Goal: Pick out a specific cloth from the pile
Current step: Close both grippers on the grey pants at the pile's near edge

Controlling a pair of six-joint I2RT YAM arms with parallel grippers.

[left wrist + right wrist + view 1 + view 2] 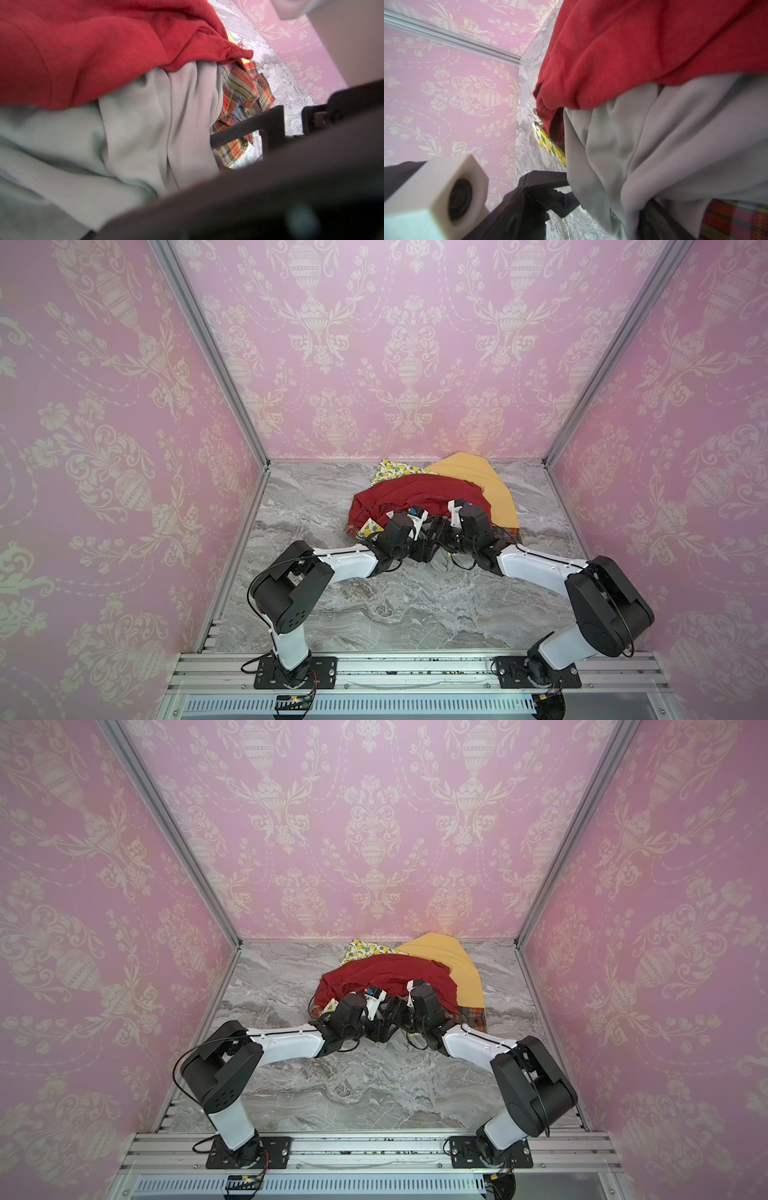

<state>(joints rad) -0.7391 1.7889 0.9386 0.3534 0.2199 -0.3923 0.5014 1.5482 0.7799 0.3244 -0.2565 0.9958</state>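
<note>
Left fingers (548,179) and right fingers (249,124) wide, nothing visibly held. Light-grey ribbed jersey cloth (158,124) lies under the dark red shirt (99,52). If I pinch both, the pile (419,489) likely drags along.

In both top views the robot arms (353,561) cover only the front part of the cloth (441,567), and in the left wrist view a big dark blurry shape (270,197) hides part of it and the red shirt (83,52) runs off the edge.

Was lab robot test booth: aluminium frame posts (210,352), pink damask wallpaper panels (104,427), marble-look tabletop (395,605), arm bases (324,672) bolted on rail (415,668).
</note>
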